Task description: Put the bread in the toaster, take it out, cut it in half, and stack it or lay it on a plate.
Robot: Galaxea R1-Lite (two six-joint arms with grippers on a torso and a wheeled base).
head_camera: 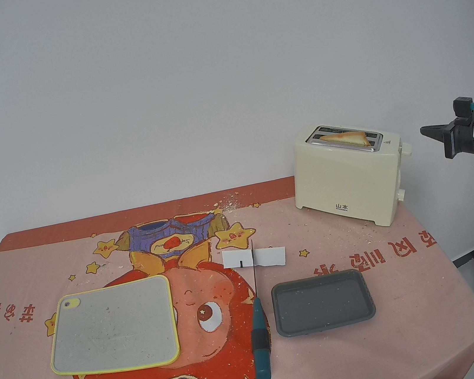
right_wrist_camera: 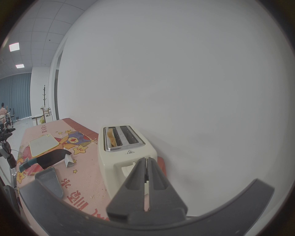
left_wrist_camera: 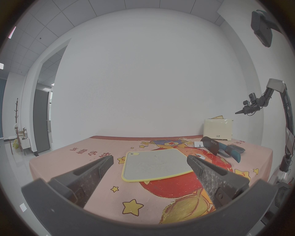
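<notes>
Visibly golden-brown bread (head_camera: 347, 139) leans inside the cream toaster (head_camera: 348, 180).

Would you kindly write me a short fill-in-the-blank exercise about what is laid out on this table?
1. The bread sticks up out of a slot in the cream-coloured ____.
2. The teal-handled knife lies between the grey tray and the yellow-rimmed ____.
3. The left gripper, low at the robot's left, is ____.
4. The right gripper, raised at the robot's right, is ____.

Missing words: toaster; cutting board; open; shut.
</notes>
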